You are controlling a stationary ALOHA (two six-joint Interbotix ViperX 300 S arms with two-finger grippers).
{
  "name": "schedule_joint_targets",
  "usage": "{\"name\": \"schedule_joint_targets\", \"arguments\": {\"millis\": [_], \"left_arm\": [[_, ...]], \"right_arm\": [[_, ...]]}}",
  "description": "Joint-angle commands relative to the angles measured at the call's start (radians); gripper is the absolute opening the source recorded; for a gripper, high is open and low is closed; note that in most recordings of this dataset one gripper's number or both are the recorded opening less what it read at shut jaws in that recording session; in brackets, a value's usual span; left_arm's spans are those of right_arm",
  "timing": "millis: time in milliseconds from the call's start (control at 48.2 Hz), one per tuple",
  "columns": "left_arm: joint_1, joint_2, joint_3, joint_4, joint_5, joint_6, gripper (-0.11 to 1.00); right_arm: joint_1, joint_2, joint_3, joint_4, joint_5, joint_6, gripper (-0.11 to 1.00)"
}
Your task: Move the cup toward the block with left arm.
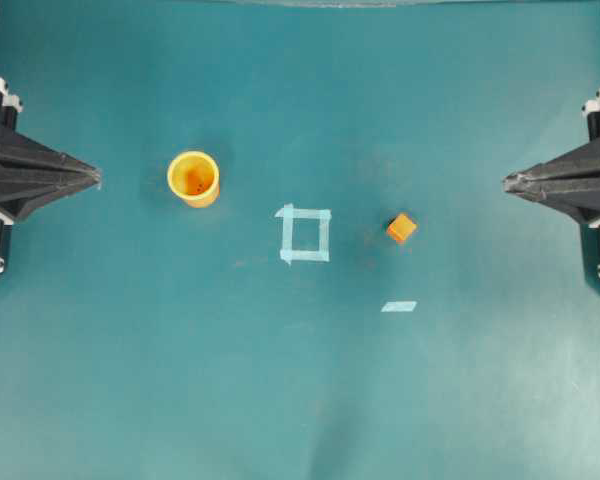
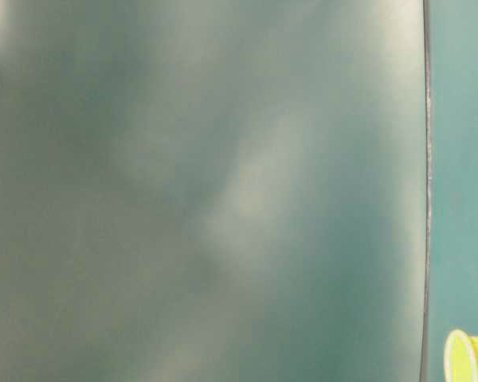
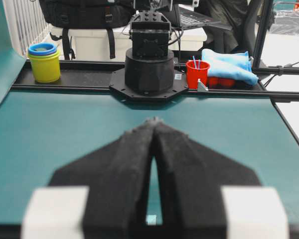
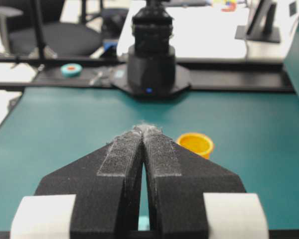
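The yellow-orange cup [image 1: 193, 178] stands upright on the teal table, left of centre, and its rim shows in the right wrist view [image 4: 195, 144] and at the corner of the table-level view [image 2: 468, 356]. The tiny orange block [image 1: 401, 228] lies right of centre, well apart from the cup. My left gripper [image 1: 93, 176] rests shut at the left edge, its tips a short way left of the cup, with nothing held [image 3: 153, 121]. At the right edge my right gripper [image 1: 510, 181] is shut and empty too [image 4: 142, 129].
A pale blue tape square [image 1: 305, 234] lies between cup and block. A short tape strip [image 1: 399, 306] sits below the block. The left wrist view shows the opposite arm base [image 3: 149, 64], a yellow cup stack [image 3: 44, 61] and a red cup [image 3: 197, 74] beyond the table's far edge.
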Motion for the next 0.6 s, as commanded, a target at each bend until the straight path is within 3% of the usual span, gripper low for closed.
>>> {"name": "schedule_joint_targets", "arguments": {"millis": [0, 228, 581], "left_arm": [[0.028, 0.011, -0.015, 0.005, 0.035, -0.005, -0.01], [0.078, 0.009, -0.025, 0.005, 0.144, -0.009, 0.01], [0.138, 0.008, -0.025, 0.005, 0.17, -0.014, 0.04]], "right_arm": [[0.005, 0.002, -0.018, 0.003, -0.008, 0.008, -0.01], [0.005, 0.008, -0.04, 0.003, 0.011, 0.009, 0.0], [0.005, 0.008, -0.046, 0.003, 0.015, 0.009, 0.0]]}}
